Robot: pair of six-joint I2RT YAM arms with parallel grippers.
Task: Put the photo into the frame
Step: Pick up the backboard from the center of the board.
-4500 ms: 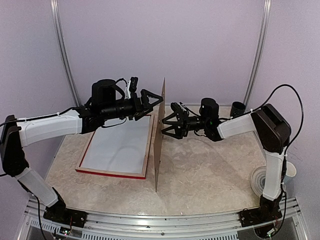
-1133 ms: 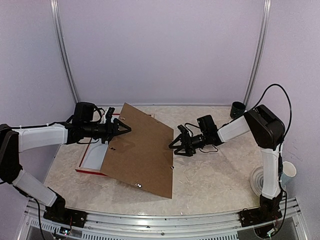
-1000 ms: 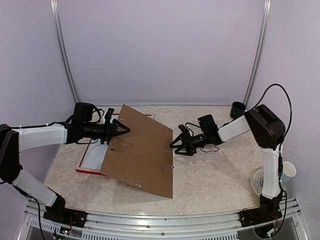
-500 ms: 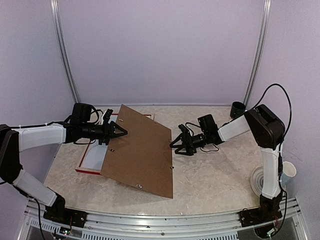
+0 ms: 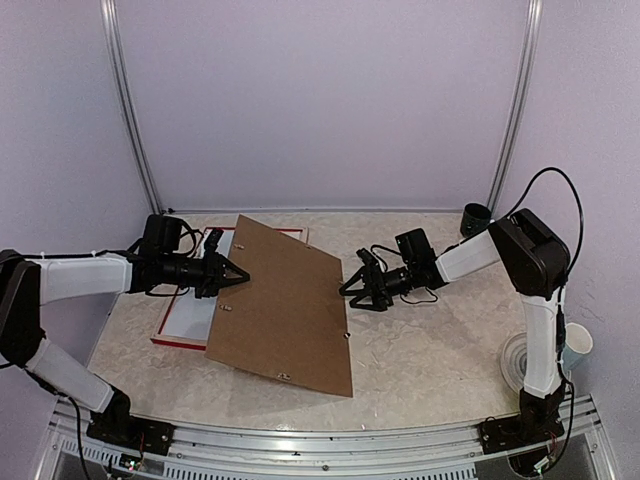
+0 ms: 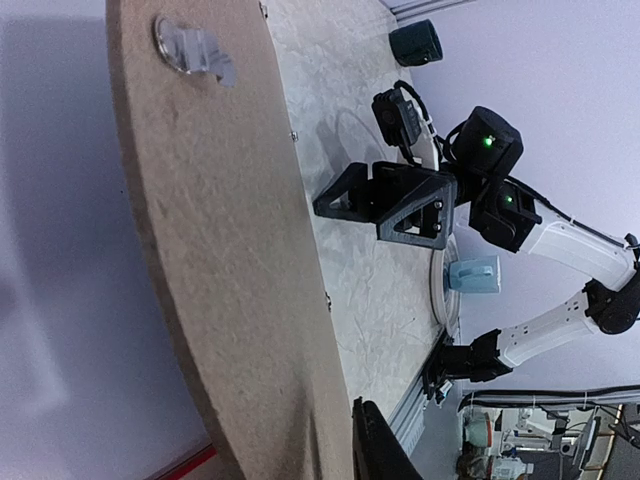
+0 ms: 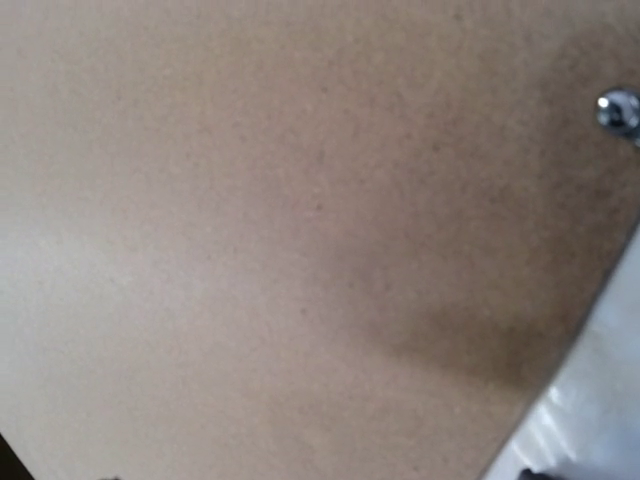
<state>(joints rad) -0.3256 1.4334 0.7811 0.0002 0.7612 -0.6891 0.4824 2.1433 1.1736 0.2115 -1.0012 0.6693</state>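
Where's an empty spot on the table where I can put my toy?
The bare table between the brown board and the white plate, nearer than the right gripper. The left is crowded: red frame, board and left gripper meet.

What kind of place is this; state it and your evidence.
Likely a robot lab booth: two arms bolted on an aluminium rail, plain lilac partition walls, and a worktable carrying a red frame.

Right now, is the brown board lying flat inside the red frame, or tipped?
Tipped, not inside. The brown board leans across the right side of the red frame, its near corner out on the table.
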